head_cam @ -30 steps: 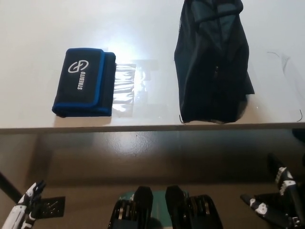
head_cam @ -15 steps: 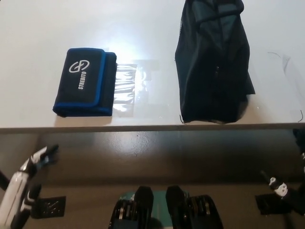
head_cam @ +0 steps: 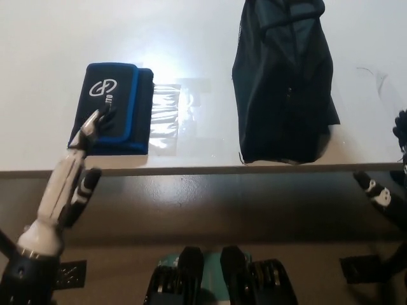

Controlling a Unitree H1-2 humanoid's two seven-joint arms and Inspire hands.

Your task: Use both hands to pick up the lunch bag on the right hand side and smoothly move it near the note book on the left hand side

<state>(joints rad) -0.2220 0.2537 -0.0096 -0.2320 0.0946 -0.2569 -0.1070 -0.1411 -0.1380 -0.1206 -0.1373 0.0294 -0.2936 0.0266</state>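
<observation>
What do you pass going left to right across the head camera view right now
Left hand → notebook → lunch bag → right hand. The left hand's fingertips overlap the notebook's lower left corner in the picture, but most of the hand lies further left.

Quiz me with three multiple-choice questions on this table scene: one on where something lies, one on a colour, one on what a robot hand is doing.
1. Where does the black lunch bag lie on the table?
A. right part
B. left part
C. off the table

2. What colour trims the black notebook?
A. red
B. blue
C. yellow

3. The white left robot hand is:
A. gripping the bag
B. open, holding nothing
C. out of view

Answers: 1 A, the bag lies right of the notebook. 2 B, a blue band edges its cover. 3 B, its fingers are spread, tips over the notebook.
</observation>
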